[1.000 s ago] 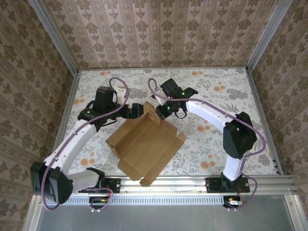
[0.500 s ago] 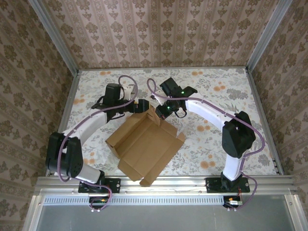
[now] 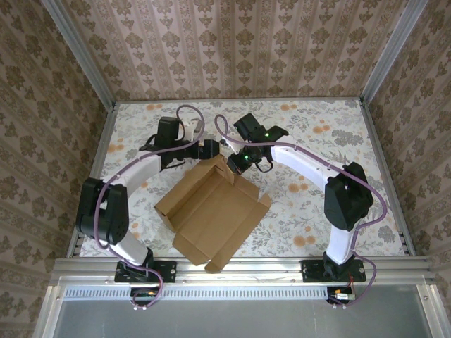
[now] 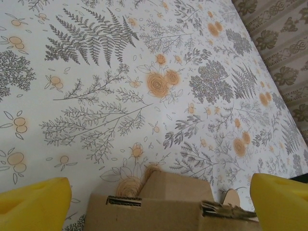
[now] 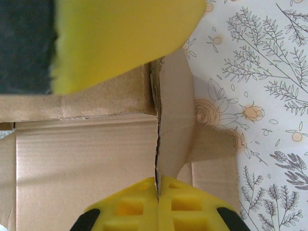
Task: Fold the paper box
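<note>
Box (image 3: 213, 211) edge lay cut off inside wide left gripper (image 4: 156, 195); right gripper (image 5: 158, 209) pinched its flap; floral table (image 3: 317, 134), papered walls (image 3: 232, 42)

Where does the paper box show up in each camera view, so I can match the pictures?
Top external: the paper box lies open mid-table, between the two arms.
Left wrist: one cardboard edge of it pokes up at bottom centre.
Right wrist: it covers the left and middle of the picture.
Shared landmark: the floral table cover under the box.
</note>
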`<control>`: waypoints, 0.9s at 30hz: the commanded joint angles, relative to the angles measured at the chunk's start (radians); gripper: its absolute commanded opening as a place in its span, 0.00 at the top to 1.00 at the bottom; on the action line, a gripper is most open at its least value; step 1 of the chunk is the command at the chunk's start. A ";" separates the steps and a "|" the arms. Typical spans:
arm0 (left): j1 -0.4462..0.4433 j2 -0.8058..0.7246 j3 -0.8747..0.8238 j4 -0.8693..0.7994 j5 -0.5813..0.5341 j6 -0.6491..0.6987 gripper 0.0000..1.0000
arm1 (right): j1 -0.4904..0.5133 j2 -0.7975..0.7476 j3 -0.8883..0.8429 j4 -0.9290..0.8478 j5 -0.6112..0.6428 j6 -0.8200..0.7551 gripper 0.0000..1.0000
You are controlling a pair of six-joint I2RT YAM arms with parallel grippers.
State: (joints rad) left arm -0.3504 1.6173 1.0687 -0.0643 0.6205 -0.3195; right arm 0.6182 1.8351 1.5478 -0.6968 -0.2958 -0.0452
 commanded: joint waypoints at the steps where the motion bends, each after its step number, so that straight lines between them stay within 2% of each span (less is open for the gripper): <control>1: 0.007 0.034 0.026 0.011 0.049 0.029 0.05 | 0.005 0.037 0.003 -0.069 0.017 0.020 0.98; 7: 0.008 0.069 0.034 0.021 0.031 0.014 0.07 | 0.015 0.018 -0.016 -0.058 0.036 0.033 0.93; 12: 0.007 0.068 0.030 0.030 0.030 0.001 0.08 | 0.015 -0.002 -0.029 -0.035 0.028 0.027 0.80; 16: 0.004 0.062 0.028 0.032 0.030 0.002 0.08 | 0.013 -0.051 -0.043 -0.007 -0.002 0.037 0.72; 21: 0.004 0.054 0.021 0.019 0.030 0.007 0.08 | 0.000 -0.172 -0.107 0.045 -0.038 0.078 0.62; 27: 0.004 0.047 0.009 0.019 0.030 0.001 0.09 | -0.058 -0.364 -0.288 0.196 -0.034 0.193 0.47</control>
State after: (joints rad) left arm -0.3462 1.6730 1.0824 -0.0429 0.6479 -0.3183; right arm 0.5938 1.5497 1.3266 -0.5934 -0.3202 0.0681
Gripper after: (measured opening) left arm 0.916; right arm 0.520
